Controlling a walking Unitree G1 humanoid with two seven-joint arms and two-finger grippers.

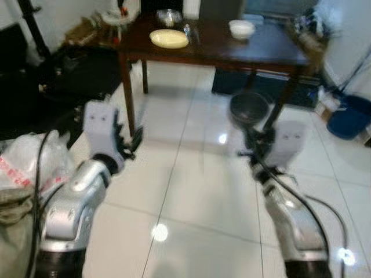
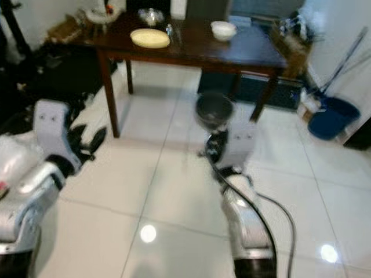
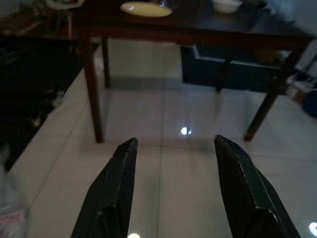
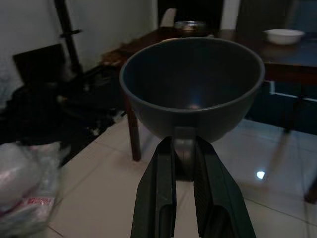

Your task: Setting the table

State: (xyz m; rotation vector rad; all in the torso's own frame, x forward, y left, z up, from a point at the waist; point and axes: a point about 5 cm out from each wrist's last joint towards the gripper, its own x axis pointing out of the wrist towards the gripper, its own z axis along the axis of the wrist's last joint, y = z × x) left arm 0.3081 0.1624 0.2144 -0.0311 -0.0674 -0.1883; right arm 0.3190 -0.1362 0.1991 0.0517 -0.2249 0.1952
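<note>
The right gripper [image 4: 184, 163] holds a dark bowl [image 4: 192, 87] upright above the white tiled floor [image 1: 191, 191], its two fingers [image 4: 158, 198] pinching a short tab at the base of the bowl's wall. The bowl hangs in the air in front of the desk [image 1: 261, 49], well short of its near edge and roughly level with the near right leg [image 1: 281, 101] in the head views.

The left gripper [image 3: 173, 163] is raised over the floor and carries nothing; its fingers [image 3: 114, 188] are spread wide apart, pointing toward the open space under the desk, between its near legs.

On the dark wooden desk lie a pale yellow plate [image 1: 169, 39] near the left end and a white bowl [image 1: 242, 28] farther right, well apart from each other. Behind the plate sits a silver metal bowl.

A dark low cabinet [image 3: 228, 72] stands under the far side of the desk. To the right, a blue bucket [image 1: 348, 119] rests on the floor near the wall. At the robot's left, crumpled clear plastic bags [image 1: 32, 159] lie beside the left arm, and dark clutter [image 1: 75, 75] fills the area left of the desk.
</note>
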